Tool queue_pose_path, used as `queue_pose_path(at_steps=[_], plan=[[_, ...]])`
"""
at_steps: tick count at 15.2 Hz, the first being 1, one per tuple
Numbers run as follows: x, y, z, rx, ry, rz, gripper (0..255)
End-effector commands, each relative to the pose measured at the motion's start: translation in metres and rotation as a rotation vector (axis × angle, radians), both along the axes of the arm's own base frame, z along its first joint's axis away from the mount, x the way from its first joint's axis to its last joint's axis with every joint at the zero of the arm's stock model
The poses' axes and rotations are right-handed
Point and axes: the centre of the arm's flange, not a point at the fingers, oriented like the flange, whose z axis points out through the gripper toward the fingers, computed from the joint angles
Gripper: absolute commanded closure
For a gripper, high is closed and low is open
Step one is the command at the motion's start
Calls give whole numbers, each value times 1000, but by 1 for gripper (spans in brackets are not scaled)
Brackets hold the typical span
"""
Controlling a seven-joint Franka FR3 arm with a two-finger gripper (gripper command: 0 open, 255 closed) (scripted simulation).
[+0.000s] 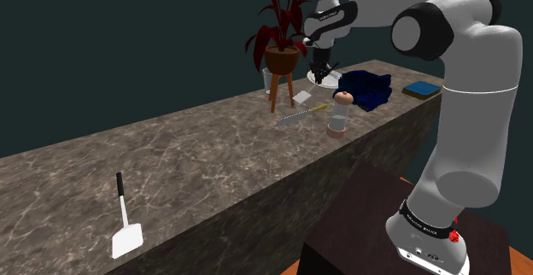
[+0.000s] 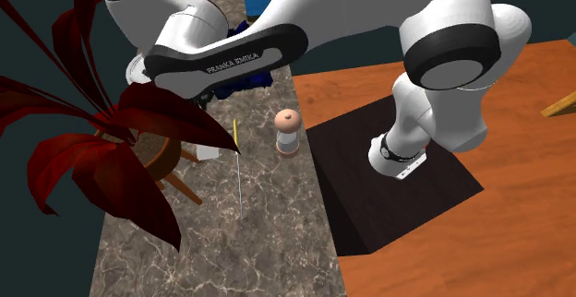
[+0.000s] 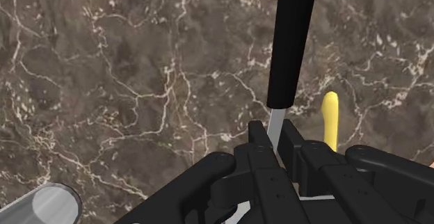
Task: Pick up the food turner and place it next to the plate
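Pincer (image 3: 273, 133) tight around food turner (image 3: 292, 42) — black handle out over marbled counter (image 3: 104, 83).

Toward the shoulder view's left the marble counter (image 1: 196, 158) lies open, bar a white spatula (image 1: 125, 231). Round the gripper (image 3: 273, 126), which clasps a black-handled turner (image 3: 292, 42) by the plate (image 1: 318, 80), crowd a potted plant (image 1: 282, 58), glass (image 1: 267, 81), dark blue cloth (image 1: 366, 90), pepper mill (image 1: 340, 114) and yellow-handled brush (image 1: 301, 114).

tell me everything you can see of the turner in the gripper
The turner has a long straight black handle narrowing into a thin pale grey neck. The gripper is shut on that neck, one black finger on each side; the blade is hidden behind them. It is held over the dark marbled counter, handle end toward the dark blue cloth.
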Motion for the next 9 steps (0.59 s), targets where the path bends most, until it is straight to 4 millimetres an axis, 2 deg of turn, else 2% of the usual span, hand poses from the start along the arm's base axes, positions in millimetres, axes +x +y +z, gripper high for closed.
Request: queue_pose_path(at_steps=[1,9], plan=[[2,-2,-9,0,0,1,255],[2,-2,-52,0,0,1,255]])
